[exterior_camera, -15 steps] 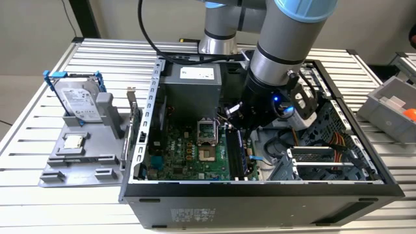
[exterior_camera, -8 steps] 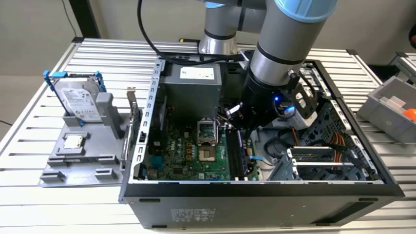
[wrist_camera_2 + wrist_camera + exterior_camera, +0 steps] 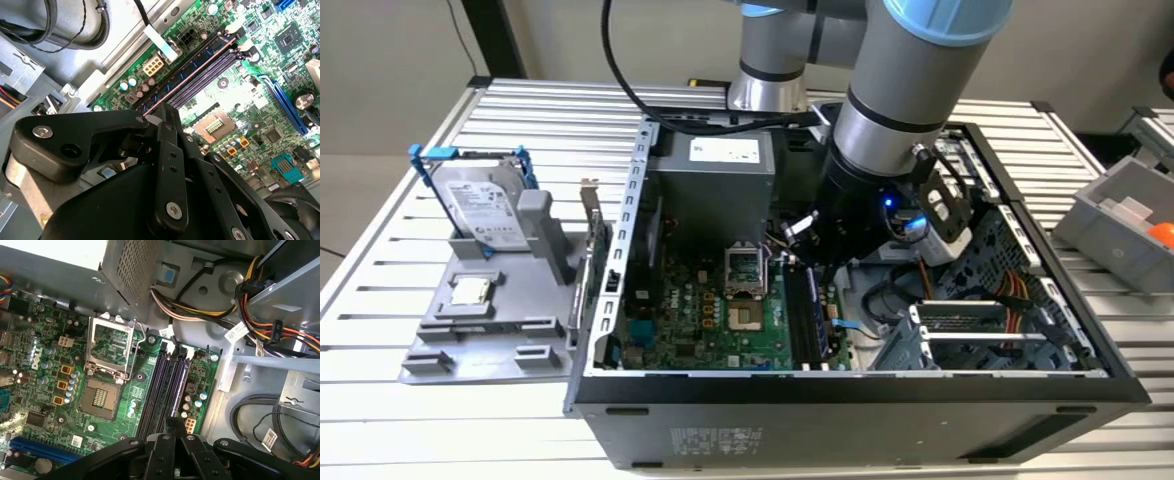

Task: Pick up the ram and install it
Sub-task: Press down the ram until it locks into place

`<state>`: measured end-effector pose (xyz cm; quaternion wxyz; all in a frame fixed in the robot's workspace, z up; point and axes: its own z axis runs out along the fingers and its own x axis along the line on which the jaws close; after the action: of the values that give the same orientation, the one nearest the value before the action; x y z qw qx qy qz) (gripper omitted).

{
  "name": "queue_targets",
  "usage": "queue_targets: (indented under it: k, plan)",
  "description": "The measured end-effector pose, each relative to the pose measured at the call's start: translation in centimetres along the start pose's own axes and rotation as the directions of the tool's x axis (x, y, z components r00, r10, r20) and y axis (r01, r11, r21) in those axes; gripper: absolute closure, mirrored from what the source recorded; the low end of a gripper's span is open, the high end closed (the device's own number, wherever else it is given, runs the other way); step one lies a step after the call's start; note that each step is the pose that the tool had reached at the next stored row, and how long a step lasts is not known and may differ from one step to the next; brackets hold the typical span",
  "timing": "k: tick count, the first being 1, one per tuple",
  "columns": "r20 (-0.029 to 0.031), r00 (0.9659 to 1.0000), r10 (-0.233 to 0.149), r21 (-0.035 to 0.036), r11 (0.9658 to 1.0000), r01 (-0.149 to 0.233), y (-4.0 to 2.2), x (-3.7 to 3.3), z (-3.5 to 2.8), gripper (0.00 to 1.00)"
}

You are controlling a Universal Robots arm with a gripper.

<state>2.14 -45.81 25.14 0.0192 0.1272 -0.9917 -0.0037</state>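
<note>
The gripper [image 3: 811,262] hangs inside the computer case [image 3: 854,385] over the memory slots [image 3: 167,390], its fingers [image 3: 167,150] drawn together apparently on the ram, hidden between them; seating it well means keeping it parallel with one slot and pressing evenly.

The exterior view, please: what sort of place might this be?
Probably a robotics lab bench for computer assembly: an open black desktop computer case on a ribbed aluminium table, a grey fixture tray of parts beside it, and the arm's pincer above the green motherboard.

Ext high; wrist cams near motherboard [image 3: 75,390]
</note>
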Motion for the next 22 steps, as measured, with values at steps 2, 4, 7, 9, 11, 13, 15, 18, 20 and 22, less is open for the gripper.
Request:
queue_targets:
  k: [2,4,7,9,11,13,15,18,20,22]
  plan:
    - [-0.0001,1.0000,-0.006,0.0002,1.0000,0.006,0.00,0.00,0.00,1.00]
    - [-0.0002,0.9999,-0.013,0.0004,0.9999,0.013,0.00,0.00,0.00,1.00]
    - [-0.0003,0.9997,-0.024,0.0009,0.9997,0.024,0.00,-0.01,0.00,1.00]
    - [-0.0004,0.9995,-0.031,0.0011,0.9995,0.031,0.00,-0.01,0.00,1.00]
    - [-0.0005,0.9993,-0.039,0.0014,0.9993,0.039,0.00,-0.01,0.00,1.00]
    - [-0.0006,0.9989,-0.047,0.0017,0.9989,0.047,0.00,-0.01,0.00,1.00]
    - [-0.0008,0.9983,-0.057,0.0021,0.9983,0.057,0.00,-0.01,0.00,1.00]
    - [-0.0011,0.9965,-0.084,0.0030,0.9965,0.084,0.00,-0.01,0.00,1.00]
    - [-0.0014,0.9949,-0.101,0.0037,0.9949,0.101,0.00,-0.01,0.00,1.00]
    - [-0.0018,0.9943,-0.107,0.0038,0.9943,0.107,0.00,-0.01,0.00,1.00]
